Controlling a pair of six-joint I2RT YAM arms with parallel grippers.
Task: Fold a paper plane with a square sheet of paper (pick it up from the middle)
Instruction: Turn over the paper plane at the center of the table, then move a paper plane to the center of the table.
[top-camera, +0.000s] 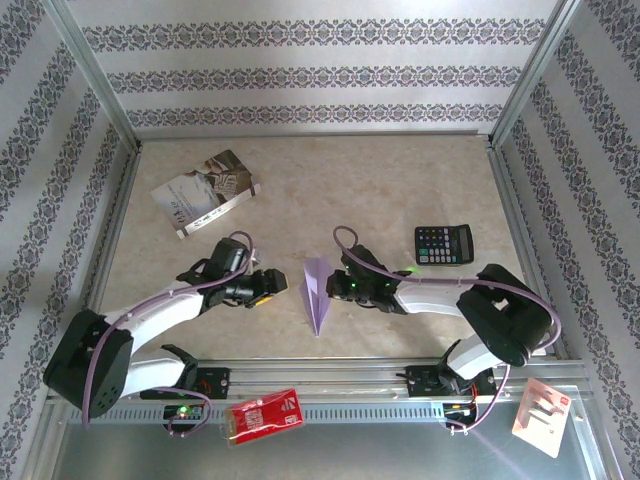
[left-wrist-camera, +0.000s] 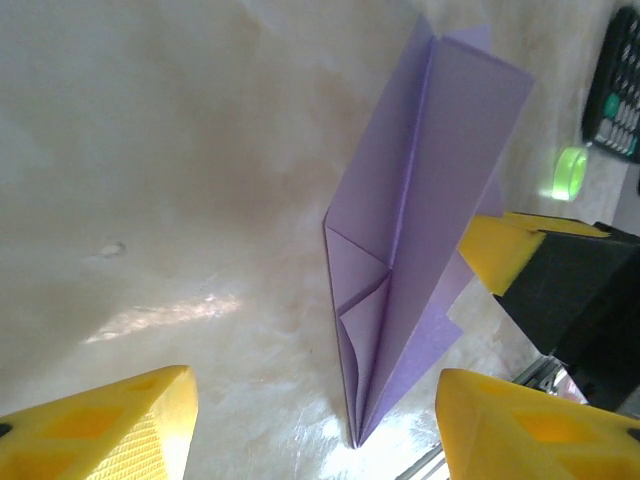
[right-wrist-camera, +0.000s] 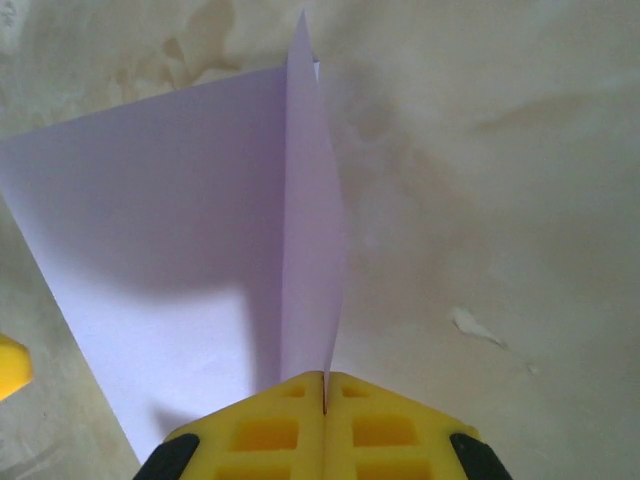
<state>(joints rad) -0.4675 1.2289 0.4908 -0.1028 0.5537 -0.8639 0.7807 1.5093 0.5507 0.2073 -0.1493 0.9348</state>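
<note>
From above, the plane (top-camera: 317, 293) lies on the table (top-camera: 400, 180) between the two arms, near the front edge, with its point towards the bases. The left gripper (top-camera: 272, 285) sits just beside its left side and the right gripper (top-camera: 338, 286) is at its right side, so each arm can work one wing. The calculator (top-camera: 444, 244) and booklet (top-camera: 205, 192) lie well apart from it, out of the way.

In the left wrist view, the left gripper's fingers (left-wrist-camera: 110, 430) stand wide apart and hold nothing. The plane's point (left-wrist-camera: 355, 430) shows on the table between them, untouched. This arm seems to stand clear so the paper is free for the other one. The plane (left-wrist-camera: 420, 230) shows a centre crease and layered nose folds. A yellow finger (left-wrist-camera: 500, 245) of the right gripper meets its far side.

In the right wrist view, the right gripper (right-wrist-camera: 325, 385) is closed tight, its fingers meeting on a flap (right-wrist-camera: 310, 250) of the plane that stands upright, seen edge-on. The other wing (right-wrist-camera: 150, 220) lies flat on the table. The pinch on the raised fold is probably meant to sharpen the crease or to lift the plane by its keel. The folding looks nearly finished.
</note>
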